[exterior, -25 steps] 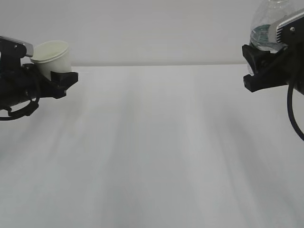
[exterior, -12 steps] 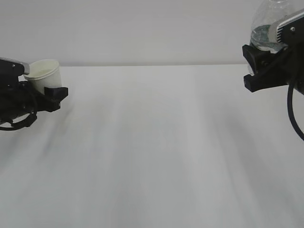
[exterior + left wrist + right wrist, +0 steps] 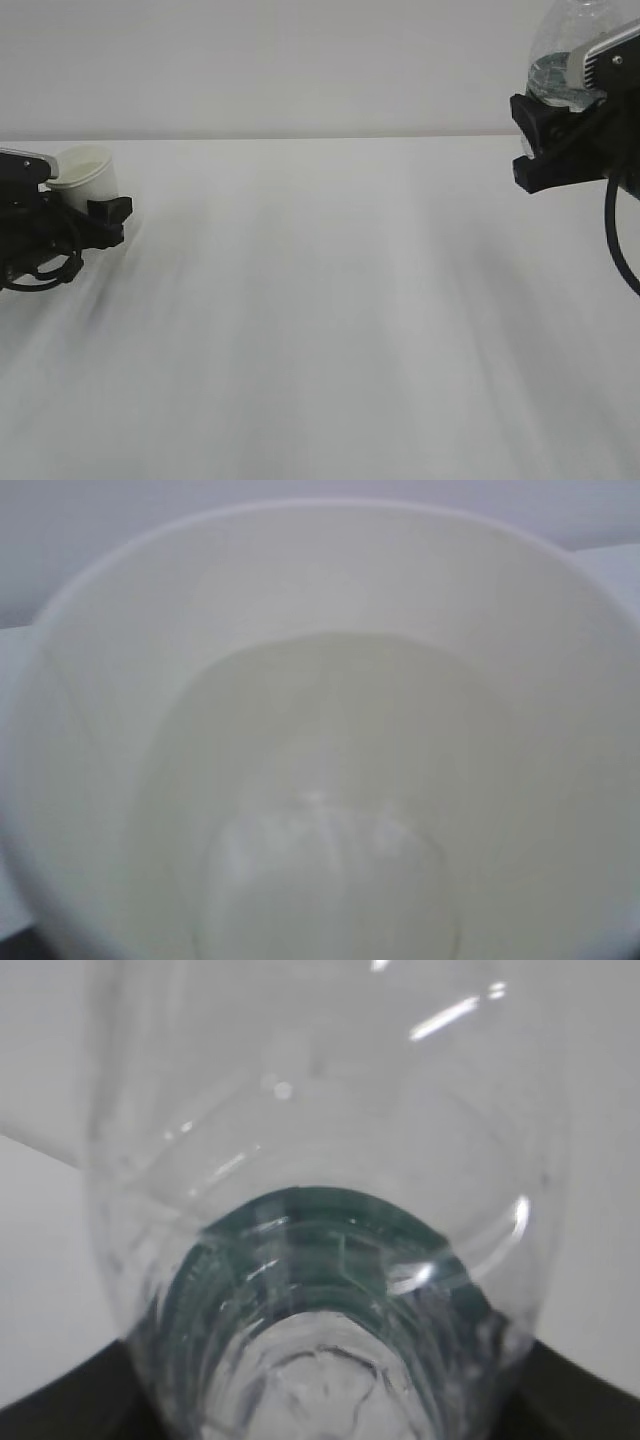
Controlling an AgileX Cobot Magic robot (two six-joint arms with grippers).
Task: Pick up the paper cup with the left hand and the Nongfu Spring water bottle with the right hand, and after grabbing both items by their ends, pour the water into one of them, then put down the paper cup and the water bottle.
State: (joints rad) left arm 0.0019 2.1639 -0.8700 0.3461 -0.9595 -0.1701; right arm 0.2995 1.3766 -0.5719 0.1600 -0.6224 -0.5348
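White covers almost everything from where I stand: the desk (image 3: 330, 300) is a plain pale surface running back to an equally pale wall. Low at the far left, the left hand (image 3: 40, 225) sits just above the desk top, its black claw (image 3: 105, 215) pinching the paper cup (image 3: 85, 172) around the lower part, so the cup's open mouth shows above the dark fingers and leans slightly toward the arm. The camera on that wrist looks straight down into the cup (image 3: 320, 750): cream walls, a rounded bottom, and a pale glossy patch low inside that may be water, though I cannot say for sure. Well apart, high at the right edge, the right hand (image 3: 590, 130) hangs clear of the desk with a black cable looping below it. Its claw (image 3: 535, 140) is clamped on the Nongfu Spring water bottle (image 3: 560, 55), which rises out of the top of the view. From that wrist, the clear ribbed bottle (image 3: 320, 1260) fills the view, its dark green band ringing the plastic, black claw parts showing at both lower corners.
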